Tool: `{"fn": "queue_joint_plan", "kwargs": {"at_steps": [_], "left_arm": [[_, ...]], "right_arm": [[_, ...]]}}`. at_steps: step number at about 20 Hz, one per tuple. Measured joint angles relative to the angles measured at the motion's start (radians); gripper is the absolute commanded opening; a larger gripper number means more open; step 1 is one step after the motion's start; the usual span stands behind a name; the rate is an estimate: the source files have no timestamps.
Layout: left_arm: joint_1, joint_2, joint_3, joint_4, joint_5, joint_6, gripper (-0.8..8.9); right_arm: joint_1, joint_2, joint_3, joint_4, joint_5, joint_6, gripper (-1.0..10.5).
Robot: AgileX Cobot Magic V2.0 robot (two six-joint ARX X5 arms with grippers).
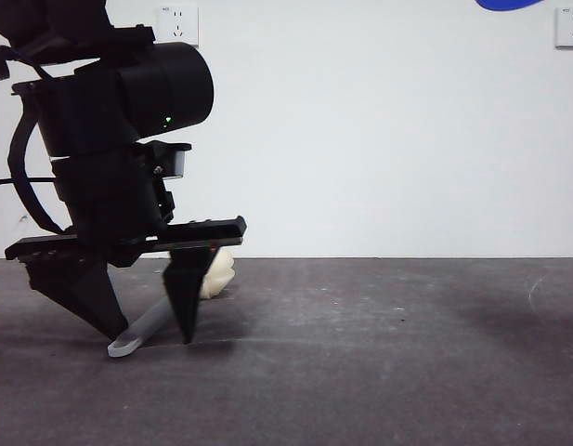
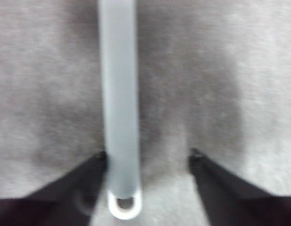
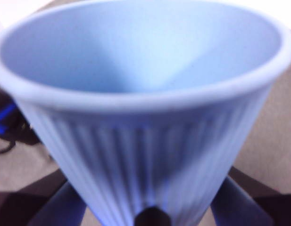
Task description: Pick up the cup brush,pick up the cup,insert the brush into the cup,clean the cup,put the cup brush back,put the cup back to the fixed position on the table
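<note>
The cup brush (image 1: 145, 333), a long slim grey handle with a white looped end and a cream-yellow rounded sponge head, lies flat on the dark grey matte table (image 1: 379, 353). In the front view the looped end points toward the camera and the sponge head lies farther back, partly hidden behind one jaw. My left gripper (image 2: 147, 162) stands over the handle with its tips at the table surface. The jaws are spread apart: one jaw touches the handle just above the loop, the other stands clear of it on the opposite side. The handle is not clamped.

The cup (image 3: 145, 108), a blue ribbed plastic tumbler tapered toward the base, sits between the jaws of my right gripper (image 3: 147, 207), which hold its lower body on both sides. In the front view, only a blue edge shows at the top border.
</note>
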Motion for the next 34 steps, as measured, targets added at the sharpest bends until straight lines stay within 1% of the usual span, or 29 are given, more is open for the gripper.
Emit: {"fn": "queue_joint_plan", "kwargs": {"at_steps": [1,5,8,11,15,17,20,23,26,27,29,34], "left_arm": [[0.0,-0.005,0.0,0.0,0.01,0.005,5.01],[0.0,-0.078,-0.01,-0.029,0.018,0.015,5.01],[0.0,-0.2,-0.01,-0.031,0.018,0.04,5.01],[0.0,-0.334,-0.01,-0.05,0.018,0.06,5.01],[0.0,-0.546,-0.01,-0.123,0.018,0.101,5.01],[-0.001,-0.642,-0.01,-0.177,0.018,0.109,5.01],[-0.002,-0.77,-0.01,-0.252,0.017,0.124,5.01],[-0.002,-0.866,-0.01,-0.311,0.017,0.131,5.01],[-0.002,-0.929,-0.01,-0.37,0.017,0.135,5.01],[-0.002,-0.939,-0.01,-0.385,0.017,0.135,5.01],[-0.002,-0.953,-0.01,-0.41,0.017,0.135,5.01],[-0.002,-0.955,-0.01,-0.411,0.017,0.135,5.01]], "right_arm": [[0.0,0.007,-0.001,0.026,0.0,-0.009,-0.2],[0.0,0.038,-0.072,0.256,0.0,-0.067,-0.2],[-0.016,0.087,-0.173,0.446,-0.001,-0.136,-0.2],[-0.05,0.163,-0.286,0.659,-0.001,-0.18,-0.2],[-0.104,0.349,-0.374,0.897,-0.002,-0.213,-0.2],[-0.132,0.483,-0.376,1.019,-0.021,-0.22,-0.2],[-0.174,0.682,-0.376,1.189,-0.027,-0.215,-0.2],[-0.219,0.83,-0.376,1.293,-0.036,-0.202,-0.2],[-0.266,0.903,-0.377,1.368,-0.079,-0.2,-0.2],[-0.278,0.916,-0.377,1.393,-0.085,-0.2,-0.2],[-0.307,0.949,-0.377,1.442,-0.127,-0.197,-0.2],[-0.361,1.039,-0.377,1.496,-0.187,-0.197,-0.2]]}}
